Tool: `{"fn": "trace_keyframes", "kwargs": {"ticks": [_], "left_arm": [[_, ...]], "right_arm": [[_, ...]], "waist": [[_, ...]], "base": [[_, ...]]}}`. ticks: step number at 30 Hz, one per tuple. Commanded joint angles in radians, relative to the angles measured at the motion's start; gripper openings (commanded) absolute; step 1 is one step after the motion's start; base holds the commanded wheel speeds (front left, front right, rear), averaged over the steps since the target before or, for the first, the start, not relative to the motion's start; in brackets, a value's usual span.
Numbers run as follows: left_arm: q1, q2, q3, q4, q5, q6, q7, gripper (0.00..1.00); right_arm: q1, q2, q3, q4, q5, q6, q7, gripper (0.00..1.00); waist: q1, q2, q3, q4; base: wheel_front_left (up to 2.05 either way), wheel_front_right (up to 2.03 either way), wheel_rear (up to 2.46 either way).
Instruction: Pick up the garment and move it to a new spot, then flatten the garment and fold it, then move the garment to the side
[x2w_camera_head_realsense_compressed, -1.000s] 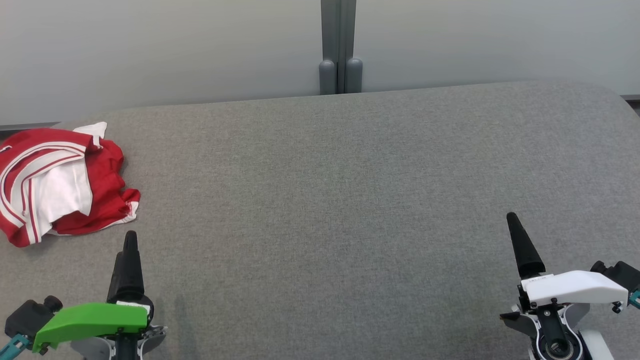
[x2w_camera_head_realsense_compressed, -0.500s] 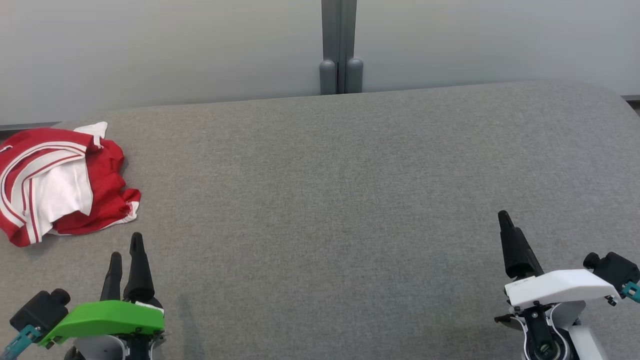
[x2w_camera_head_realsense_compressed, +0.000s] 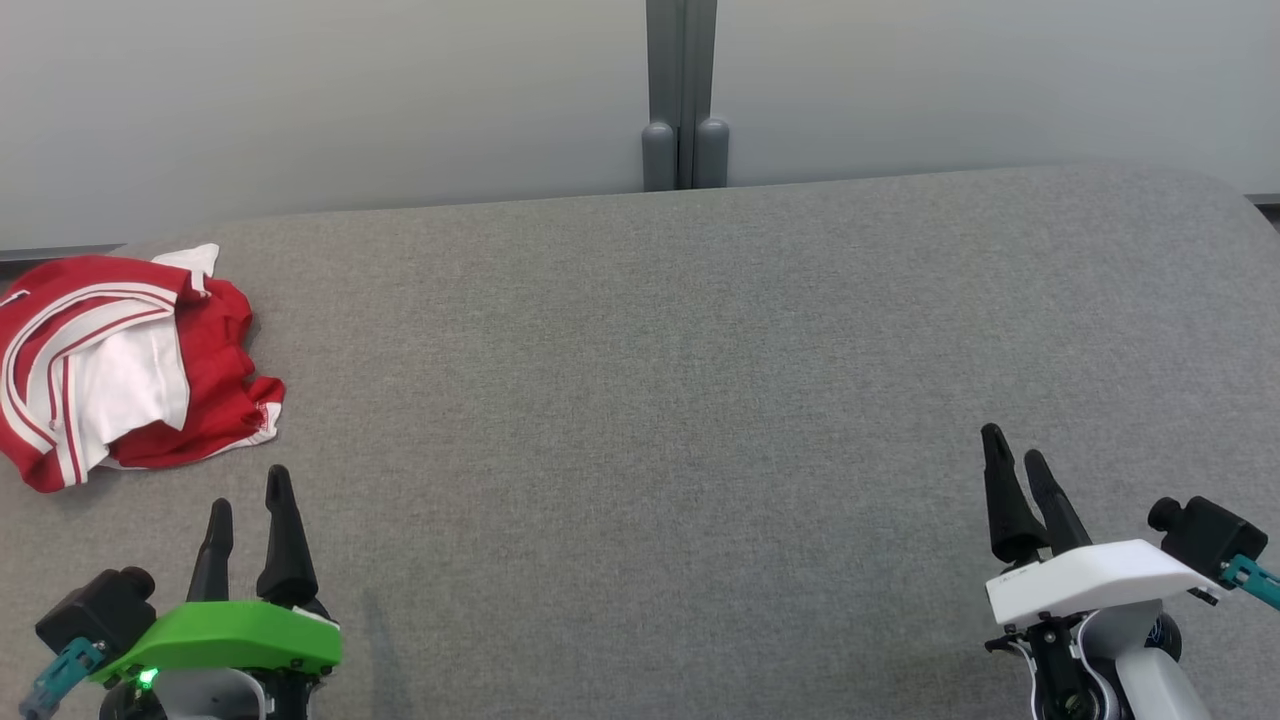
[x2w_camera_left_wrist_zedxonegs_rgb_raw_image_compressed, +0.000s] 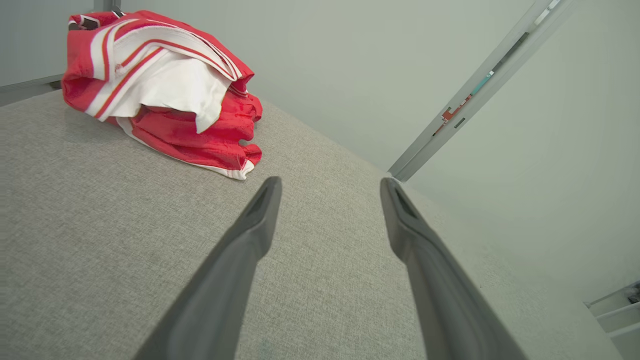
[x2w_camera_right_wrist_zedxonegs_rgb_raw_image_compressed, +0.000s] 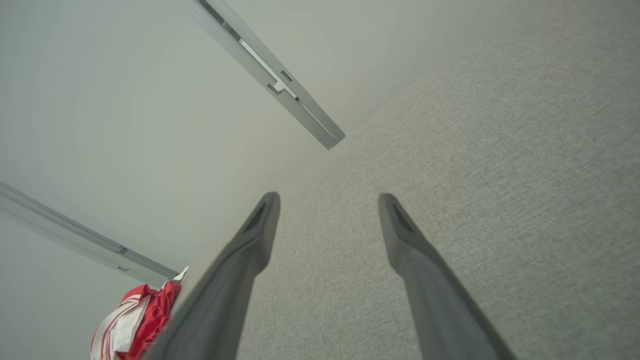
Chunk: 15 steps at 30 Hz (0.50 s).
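Where the garment lies: the red and white garment (x2w_camera_head_realsense_compressed: 130, 370) sits bunched in a heap at the far left of the grey counter (x2w_camera_head_realsense_compressed: 640, 400), close to the back edge, with neither claw touching it.
Garment look: red cloth with white stripes, a white panel folded over the top, and the layers crumpled on one another.
Left claw: the green-topped left claw (x2w_camera_head_realsense_compressed: 248, 490) hangs at the lower left of the head view. Its two dark fingers are spread with bare counter between them, and it holds nothing. The tips point toward the garment's near edge, near it but apart.
Right claw: the white-topped right claw (x2w_camera_head_realsense_compressed: 1012, 443) hangs at the lower right, fingers spread and empty, well apart from the garment.
Counter: a grey woven surface with a rounded far right corner.
Backdrop: a pale wall (x2w_camera_head_realsense_compressed: 350, 100) stands behind the counter, with a grey post (x2w_camera_head_realsense_compressed: 682, 90) at its middle.
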Motion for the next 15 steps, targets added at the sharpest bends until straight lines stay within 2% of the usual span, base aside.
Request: {"fn": "trace_keyframes", "kwargs": {"ticks": [1, 15], "left_arm": [[-0.026, 0.012, -0.001, -0.006, 0.039, 0.009, -0.011, 1.0], [-0.028, 0.024, -0.016, 0.024, 0.189, 0.021, -0.048, 1.0]], "right_arm": [[-0.014, -0.006, 0.004, -0.008, -0.038, 0.0, -0.012, 1.0], [-0.018, -0.008, 0.017, 0.011, -0.213, 0.0, -0.049, 1.0]], "waist": [[0.0, 0.0, 0.0, 0.0], [0.0, 0.0, -0.003, 0.004]], "base": [[0.0, 0.0, 0.0], [0.0, 0.0, 0.0]]}}
